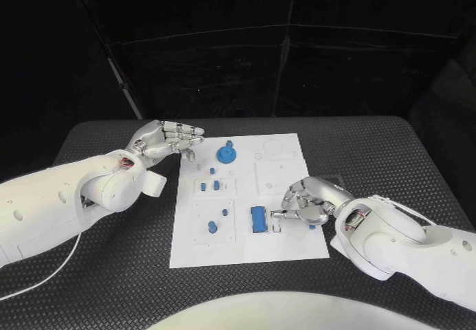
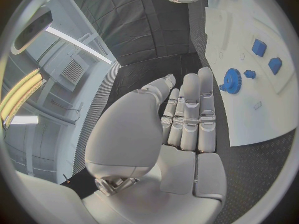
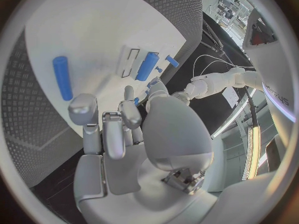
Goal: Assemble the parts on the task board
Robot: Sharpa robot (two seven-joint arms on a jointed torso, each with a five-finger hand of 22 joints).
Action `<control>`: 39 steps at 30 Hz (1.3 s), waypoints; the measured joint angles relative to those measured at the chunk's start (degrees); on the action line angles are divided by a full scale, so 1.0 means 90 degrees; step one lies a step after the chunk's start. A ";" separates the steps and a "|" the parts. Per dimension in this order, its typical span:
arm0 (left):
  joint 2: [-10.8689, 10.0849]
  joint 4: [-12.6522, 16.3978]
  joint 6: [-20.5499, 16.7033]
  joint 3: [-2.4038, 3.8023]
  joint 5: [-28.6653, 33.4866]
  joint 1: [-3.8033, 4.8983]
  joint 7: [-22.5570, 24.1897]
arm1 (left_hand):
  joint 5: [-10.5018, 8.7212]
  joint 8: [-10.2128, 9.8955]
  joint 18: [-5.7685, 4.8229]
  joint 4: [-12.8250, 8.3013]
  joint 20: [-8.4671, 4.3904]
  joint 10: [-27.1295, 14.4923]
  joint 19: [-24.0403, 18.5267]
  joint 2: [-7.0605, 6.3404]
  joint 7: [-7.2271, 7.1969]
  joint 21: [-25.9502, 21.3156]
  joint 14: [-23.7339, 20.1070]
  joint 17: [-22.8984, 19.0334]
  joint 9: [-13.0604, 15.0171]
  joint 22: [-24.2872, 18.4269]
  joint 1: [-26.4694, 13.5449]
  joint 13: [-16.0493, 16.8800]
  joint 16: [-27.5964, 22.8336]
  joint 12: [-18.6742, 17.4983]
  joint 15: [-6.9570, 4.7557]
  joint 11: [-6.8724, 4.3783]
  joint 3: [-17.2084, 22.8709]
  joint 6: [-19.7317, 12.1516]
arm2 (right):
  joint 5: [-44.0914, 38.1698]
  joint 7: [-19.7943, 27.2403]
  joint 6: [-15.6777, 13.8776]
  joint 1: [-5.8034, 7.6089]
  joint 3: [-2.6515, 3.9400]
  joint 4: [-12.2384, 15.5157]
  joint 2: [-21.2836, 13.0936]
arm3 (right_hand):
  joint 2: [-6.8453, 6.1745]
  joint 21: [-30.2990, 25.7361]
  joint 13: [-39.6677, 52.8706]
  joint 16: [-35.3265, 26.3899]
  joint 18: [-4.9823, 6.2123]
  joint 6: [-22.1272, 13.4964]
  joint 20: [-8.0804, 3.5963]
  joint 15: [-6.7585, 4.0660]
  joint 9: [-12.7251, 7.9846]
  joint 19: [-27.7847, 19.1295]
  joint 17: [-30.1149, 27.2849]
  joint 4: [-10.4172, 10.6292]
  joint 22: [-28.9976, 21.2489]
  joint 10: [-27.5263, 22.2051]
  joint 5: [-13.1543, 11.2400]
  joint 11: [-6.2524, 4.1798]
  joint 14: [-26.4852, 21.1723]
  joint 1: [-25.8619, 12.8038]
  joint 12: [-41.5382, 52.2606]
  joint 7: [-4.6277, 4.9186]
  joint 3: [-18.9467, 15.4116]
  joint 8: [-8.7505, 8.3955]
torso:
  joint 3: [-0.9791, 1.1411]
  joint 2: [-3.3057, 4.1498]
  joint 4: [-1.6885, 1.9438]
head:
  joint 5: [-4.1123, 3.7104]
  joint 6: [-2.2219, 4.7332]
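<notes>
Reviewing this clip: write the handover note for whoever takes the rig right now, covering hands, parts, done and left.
Left hand: holds nothing, fingers together, above the table beside the white task board's far left corner.
Right hand: fingers curled over the board's right side, beside the blue rectangular block; whether it holds anything, I cannot tell.
Blue gear-shaped part sits near the far edge; small blue pieces lie down the left column.
Done: unclear. Left: assembly.

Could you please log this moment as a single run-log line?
left hand: open, beside task board | right hand: over board by blue block, grasp unclear | blue gear: on board
</notes>
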 measured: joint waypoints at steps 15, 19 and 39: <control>0.0008 -0.0008 0.0002 0.0000 0.0000 0.0000 0.0000 | 0.0000 0.0000 0.0000 0.0000 0.0000 0.0000 0.0000 0.0000 0.0000 0.0000 0.0000 -0.0006 0.0000 -0.0007 0.0000 0.0000 0.0000 0.0024 0.0000 0.0000 0.0000 0.0000 | -0.0058 0.0066 -0.0135 -0.0001 0.0001 0.0024 -0.0779 | 0.0212 -0.0025 -0.0080 -0.0019 0.0000 0.0046 0.0032 0.0048 -0.0107 -0.0032 -0.0001 -0.0010 0.0035 -0.0033 0.0546 0.0033 0.0000 0.0059 -0.0124 -0.0015 -0.0148 -0.0202 | 0.0000 -0.0001 -0.0060 | -0.0169 0.0055; -0.0002 -0.0008 0.0002 0.0000 0.0000 0.0000 0.0000 | 0.0000 0.0000 0.0000 0.0000 0.0000 0.0000 0.0000 0.0000 0.0000 0.0000 0.0000 -0.0005 0.0000 -0.0007 0.0000 0.0000 0.0000 0.0024 0.0000 0.0000 0.0000 0.0000 | -0.0233 -0.0012 -0.0039 -0.0002 0.0000 -0.0033 -0.0834 | 0.0226 -0.0025 -0.0057 -0.0019 0.0000 0.0128 0.0032 0.0048 -0.0107 -0.0032 -0.0001 -0.0009 0.0053 -0.0009 0.0598 0.0009 0.0000 0.0072 -0.0124 -0.0040 -0.0170 -0.0201 | 0.0000 -0.0001 -0.0071 | -0.0194 0.0043; 0.0014 -0.0037 0.0010 0.0000 0.0000 -0.0001 0.0000 | 0.0000 0.0000 0.0000 0.0000 0.0000 0.0000 0.0000 0.0000 0.0000 0.0000 0.0000 -0.0005 0.0000 -0.0006 0.0000 0.0000 0.0000 0.0024 0.0000 0.0000 0.0000 0.0000 | -0.0811 -0.0163 0.0886 -0.0009 -0.0004 -0.0321 -0.0683 | 0.0258 -0.0025 -0.0025 -0.0044 0.0001 0.0398 0.0008 0.0045 -0.0036 -0.0007 -0.0002 0.0009 0.0027 0.0036 0.0600 -0.0036 -0.0003 0.0105 -0.0124 -0.0108 -0.0308 -0.0133 | -0.0002 -0.0010 -0.0067 | -0.0229 0.0020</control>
